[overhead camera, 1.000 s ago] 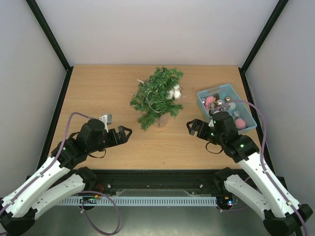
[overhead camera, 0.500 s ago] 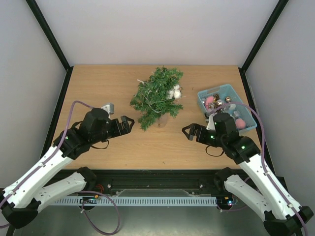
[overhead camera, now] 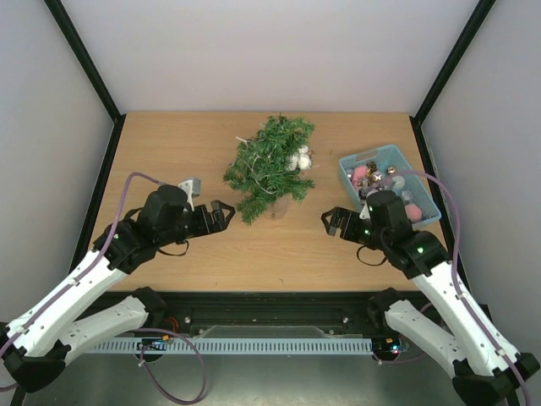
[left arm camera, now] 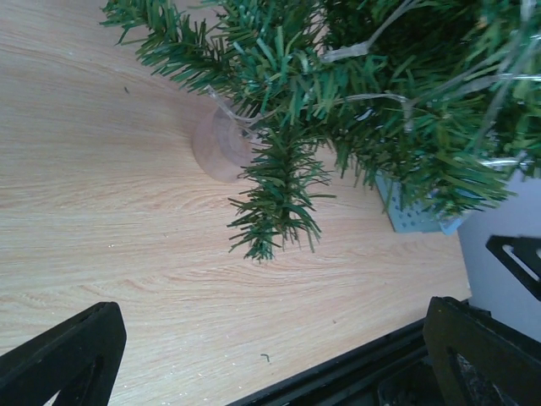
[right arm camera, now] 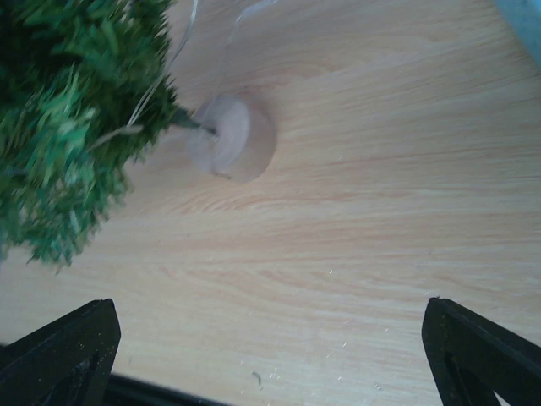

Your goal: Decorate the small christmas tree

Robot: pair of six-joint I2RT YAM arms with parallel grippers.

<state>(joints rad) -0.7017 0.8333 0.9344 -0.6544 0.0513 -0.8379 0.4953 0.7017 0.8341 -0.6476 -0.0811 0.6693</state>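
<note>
Left end effector neared small christmas tree; basket holds pink ornaments.

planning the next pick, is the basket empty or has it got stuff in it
Not empty: the basket holds a heap of pink, gold and silvery ornaments, seen from above.

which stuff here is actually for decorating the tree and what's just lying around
For the job:
- small christmas tree
- blue basket of ornaments
- left end effector and right end effector, both open and empty

Not part of it:
- wooden table
- black frame post
- nothing loose lying about
</note>
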